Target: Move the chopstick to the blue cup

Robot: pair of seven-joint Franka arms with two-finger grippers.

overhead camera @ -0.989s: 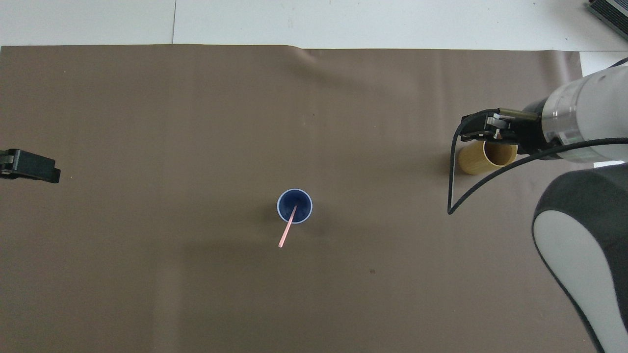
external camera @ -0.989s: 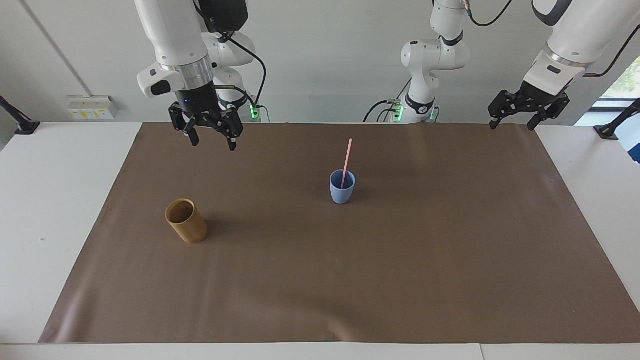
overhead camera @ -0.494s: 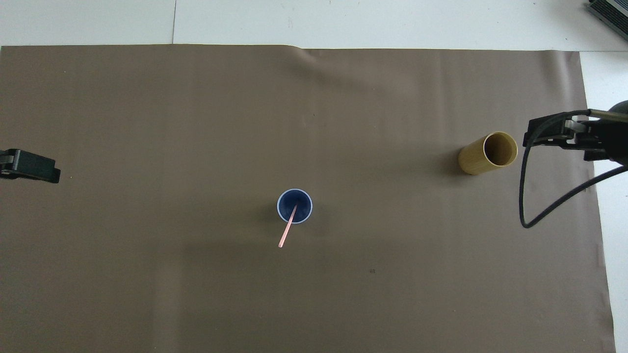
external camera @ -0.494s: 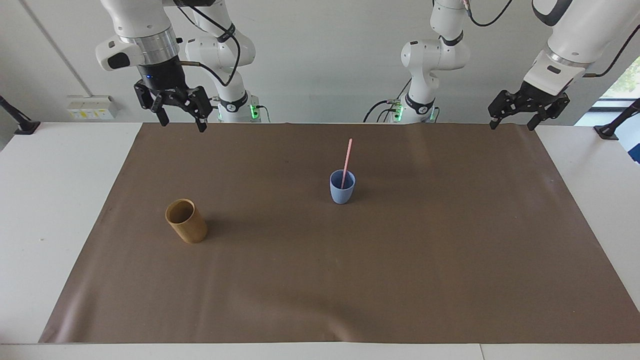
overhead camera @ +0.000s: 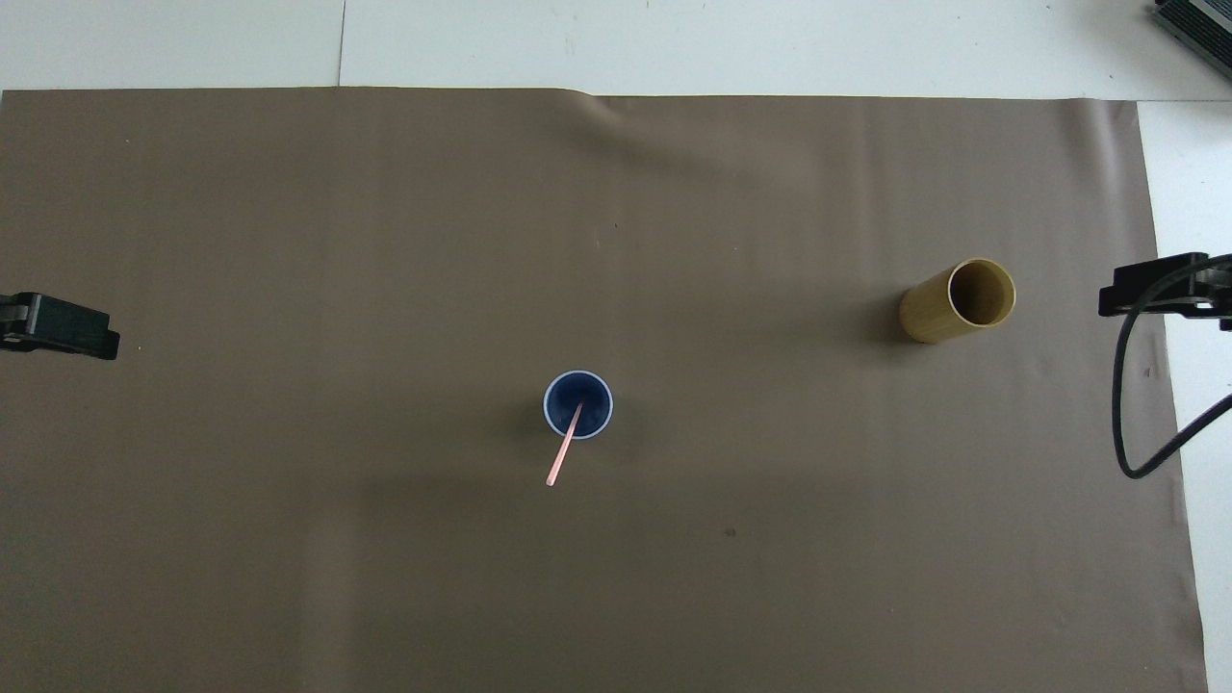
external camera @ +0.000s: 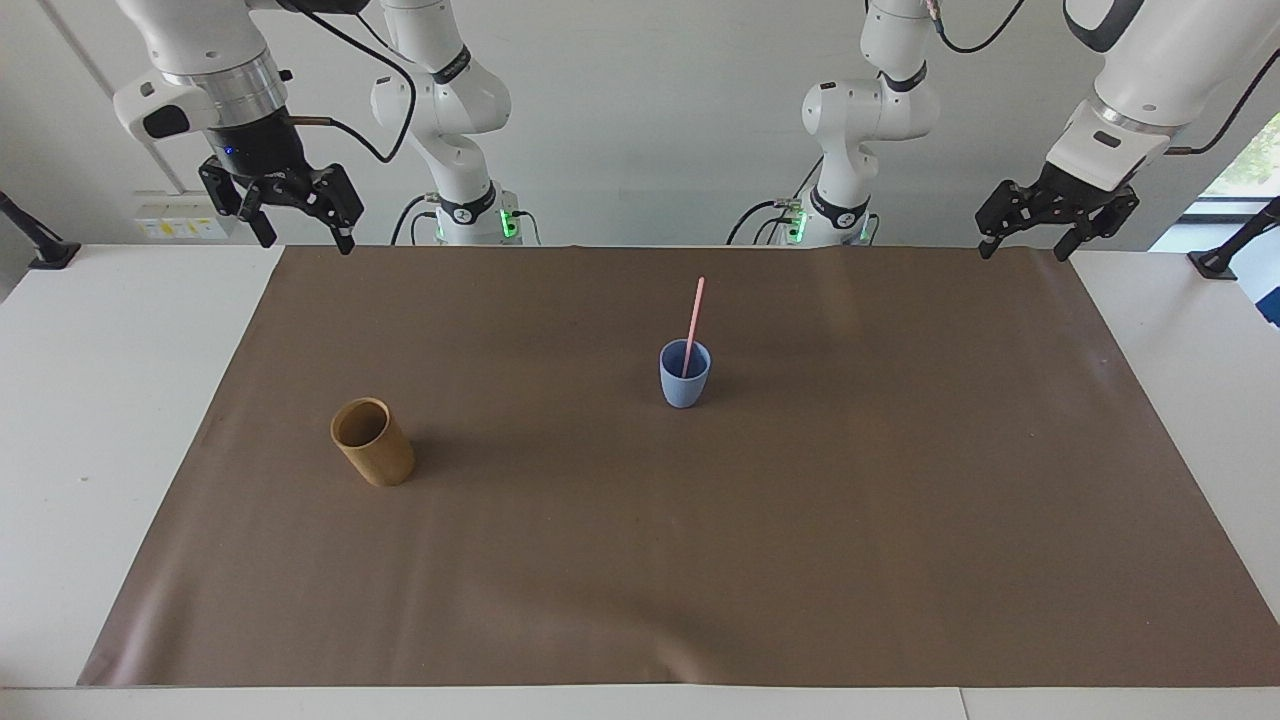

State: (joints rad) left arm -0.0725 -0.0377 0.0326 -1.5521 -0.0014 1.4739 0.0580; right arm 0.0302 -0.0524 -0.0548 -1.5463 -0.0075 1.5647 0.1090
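Chopstick: the pale-pink chopstick point(external camera: 692, 326) stands in the blue cup point(external camera: 685, 374), its lower end inside, its top leaning toward my side of the table; nothing holds it
Blue cup: upright near the middle of the brown mat point(external camera: 900, 520), a little nearer to my edge of the mat than to the outer edge
Right hand: my right gripper point(external camera: 298, 222) hangs released and empty over the mat's corner at my right arm's end; a second ago it was further in over the mat, so it has pulled up and away
Left hand: my left gripper point(external camera: 1030, 240) waits, fingers spread and empty, over the mat's corner at my left arm's end; unmoved
Tan cup: the tan cup point(external camera: 372, 441) stands empty toward my right arm's end, well apart from the blue cup
Meaning: I judge the transfer done; only the retreat remains
Writing: no brand, label or lettering can be read anywhere
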